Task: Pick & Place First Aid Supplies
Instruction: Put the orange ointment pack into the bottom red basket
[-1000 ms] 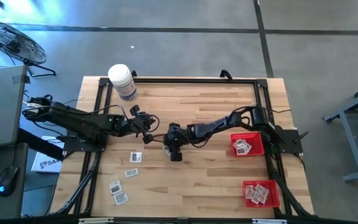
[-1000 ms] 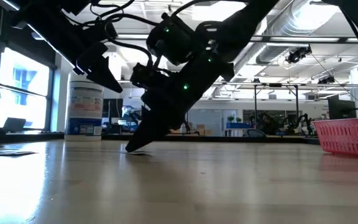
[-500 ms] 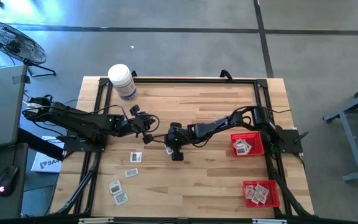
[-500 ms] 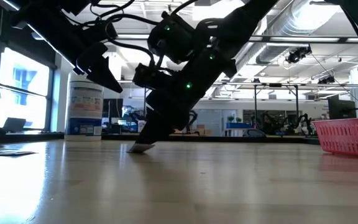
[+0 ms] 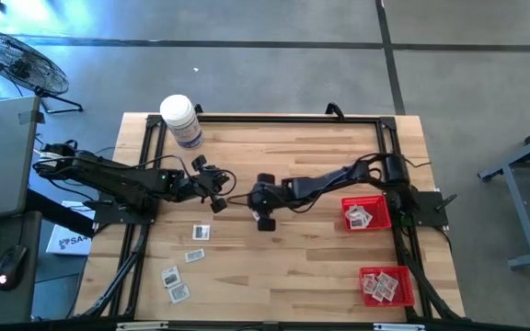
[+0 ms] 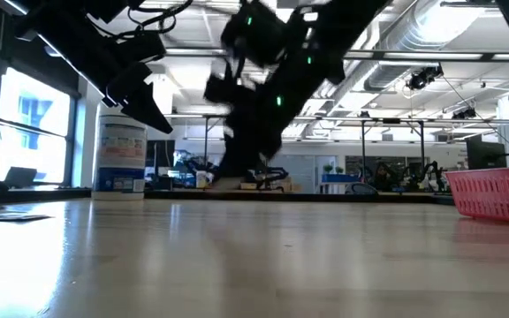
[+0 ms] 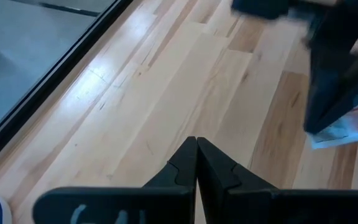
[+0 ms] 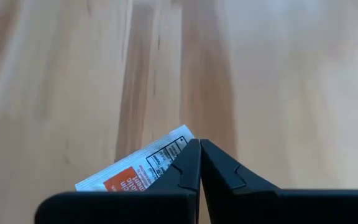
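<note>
Right wrist view shows one packet (image 8: 143, 167), white with dark print and an orange patch, pinched between the closed fingers of the right gripper (image 8: 199, 163); most of the packet sticks out to one side of the fingertips, above the wooden table (image 8: 278, 74). In the left wrist view the same packet (image 7: 352, 126) hangs under the dark right gripper, just beyond the left gripper (image 7: 196, 163), whose fingers are pressed together with nothing between them. From above, the right gripper (image 5: 265, 221) is near the table's middle, and the left gripper (image 5: 217, 204) is just beside it. Four more packets (image 5: 199, 232) lie on the table on the left gripper's side. Two red baskets (image 5: 366, 212) with packets inside stand at the table's right side, one of them beside the right arm. A white bottle (image 5: 180, 119) stands well apart
</note>
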You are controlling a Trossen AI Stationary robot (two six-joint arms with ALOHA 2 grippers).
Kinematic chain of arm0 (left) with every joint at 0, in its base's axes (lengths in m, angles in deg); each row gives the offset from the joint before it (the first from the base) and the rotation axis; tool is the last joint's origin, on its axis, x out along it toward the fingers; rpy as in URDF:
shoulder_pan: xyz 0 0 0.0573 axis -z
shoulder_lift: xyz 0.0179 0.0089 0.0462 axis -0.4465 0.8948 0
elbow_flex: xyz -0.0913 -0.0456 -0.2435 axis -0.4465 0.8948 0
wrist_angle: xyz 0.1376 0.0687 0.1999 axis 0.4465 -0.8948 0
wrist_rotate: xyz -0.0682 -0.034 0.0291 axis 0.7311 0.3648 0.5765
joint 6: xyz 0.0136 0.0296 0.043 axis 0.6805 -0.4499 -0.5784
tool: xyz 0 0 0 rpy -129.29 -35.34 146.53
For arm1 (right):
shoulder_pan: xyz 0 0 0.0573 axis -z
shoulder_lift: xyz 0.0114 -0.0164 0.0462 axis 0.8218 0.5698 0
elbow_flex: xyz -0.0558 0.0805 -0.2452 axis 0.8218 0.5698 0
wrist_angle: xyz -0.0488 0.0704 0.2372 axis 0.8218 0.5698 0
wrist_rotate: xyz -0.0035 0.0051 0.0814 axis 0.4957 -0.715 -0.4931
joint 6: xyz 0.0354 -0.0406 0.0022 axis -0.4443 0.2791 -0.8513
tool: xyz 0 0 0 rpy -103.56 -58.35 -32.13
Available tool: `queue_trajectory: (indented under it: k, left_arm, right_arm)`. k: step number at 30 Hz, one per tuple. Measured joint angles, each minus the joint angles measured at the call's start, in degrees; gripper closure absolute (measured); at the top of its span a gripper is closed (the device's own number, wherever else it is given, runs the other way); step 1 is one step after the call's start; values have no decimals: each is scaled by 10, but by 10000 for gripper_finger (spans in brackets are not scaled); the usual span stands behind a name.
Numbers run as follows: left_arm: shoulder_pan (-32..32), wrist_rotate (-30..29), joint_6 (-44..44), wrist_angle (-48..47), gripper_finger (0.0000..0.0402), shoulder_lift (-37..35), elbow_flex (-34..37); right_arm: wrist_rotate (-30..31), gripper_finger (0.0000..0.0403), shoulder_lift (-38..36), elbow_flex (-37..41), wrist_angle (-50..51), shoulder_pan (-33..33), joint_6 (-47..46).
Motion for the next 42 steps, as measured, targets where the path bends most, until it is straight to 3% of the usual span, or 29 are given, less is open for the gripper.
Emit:
queue_trajectory:
  k: [9, 17, 23, 28, 36, 42]
  left_arm:
    - [0, 0, 0, -4, 401, 0, 0]
    - [0, 0, 0, -3, 401, 0, 0]
    - [0, -1, 0, 1, 401, 0, 0]
    - [0, -2, 0, 24, 401, 0, 0]
    - [0, 10, -11, 64, 401, 0, 0]
    - [0, 12, -11, 66, 401, 0, 0]
  right_arm:
    - [-17, 402, -66, -3, 62, -29, -44]
    - [-6, 402, -144, -3, 284, -107, -156]
    - [-48, 402, -209, -3, 507, -193, -395]
    - [-41, 402, -225, -3, 640, -303, -622]
    - [-35, 402, -225, -3, 707, -469, -889]
    - [25, 402, -220, -3, 710, -566, -1047]
